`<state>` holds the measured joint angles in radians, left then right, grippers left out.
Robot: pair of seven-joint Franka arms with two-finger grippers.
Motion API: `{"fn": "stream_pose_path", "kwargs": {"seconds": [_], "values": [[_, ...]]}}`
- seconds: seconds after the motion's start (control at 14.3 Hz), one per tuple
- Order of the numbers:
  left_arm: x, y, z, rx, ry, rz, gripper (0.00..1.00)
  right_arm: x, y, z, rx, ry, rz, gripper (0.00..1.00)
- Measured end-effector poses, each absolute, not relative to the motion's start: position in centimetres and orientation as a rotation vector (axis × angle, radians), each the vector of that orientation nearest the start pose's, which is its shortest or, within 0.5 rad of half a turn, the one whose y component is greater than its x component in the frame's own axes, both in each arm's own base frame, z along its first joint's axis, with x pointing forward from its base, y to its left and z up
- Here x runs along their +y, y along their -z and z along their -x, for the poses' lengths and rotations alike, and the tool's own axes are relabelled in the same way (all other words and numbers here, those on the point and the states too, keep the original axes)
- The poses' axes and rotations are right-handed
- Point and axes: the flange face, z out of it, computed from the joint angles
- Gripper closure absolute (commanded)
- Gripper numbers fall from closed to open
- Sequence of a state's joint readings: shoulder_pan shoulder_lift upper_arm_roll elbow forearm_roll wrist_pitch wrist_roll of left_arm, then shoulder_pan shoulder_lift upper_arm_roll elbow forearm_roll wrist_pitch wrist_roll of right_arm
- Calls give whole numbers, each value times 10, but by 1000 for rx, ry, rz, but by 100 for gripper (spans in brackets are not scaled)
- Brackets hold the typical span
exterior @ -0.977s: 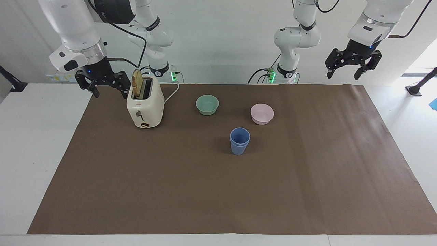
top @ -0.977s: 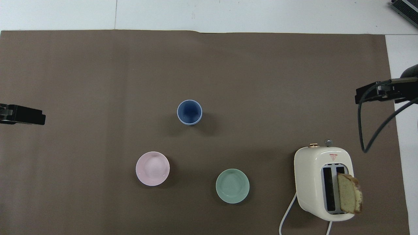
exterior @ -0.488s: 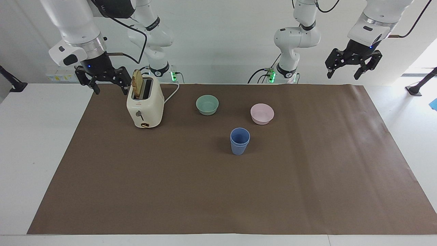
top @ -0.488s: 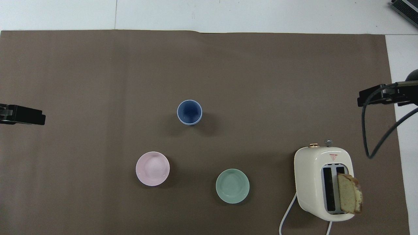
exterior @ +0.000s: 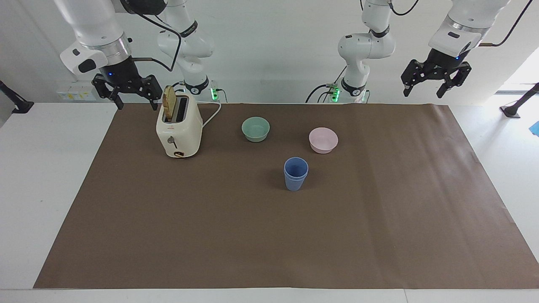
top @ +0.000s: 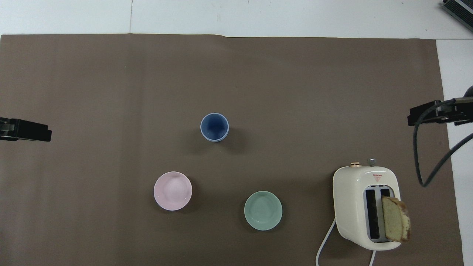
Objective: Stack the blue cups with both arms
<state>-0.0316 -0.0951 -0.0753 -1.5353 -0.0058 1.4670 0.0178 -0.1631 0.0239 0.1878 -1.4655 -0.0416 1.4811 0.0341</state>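
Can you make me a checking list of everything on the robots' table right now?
Surface: brown mat covering a white table.
Job's things: blue cups stacked one inside the other, upright, mid-mat.
Clutter: pink bowl and green bowl, nearer the robots than the cups; toaster with a bread slice sticking up.
Grippers: left tool open, raised over the mat's side edge; right tool open, raised beside the toaster; both empty.
Cables: toaster cord; black cable on the right arm.
Surroundings: white wall.
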Motion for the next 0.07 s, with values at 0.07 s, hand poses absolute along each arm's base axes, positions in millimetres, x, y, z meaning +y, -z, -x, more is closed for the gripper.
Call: {"fn": "stream_pose_path", "kwargs": {"seconds": [0.07], "values": [[-58,-682,-510,196,42,3135,0,7,-653,-553,21,-11,3179,0]]}}
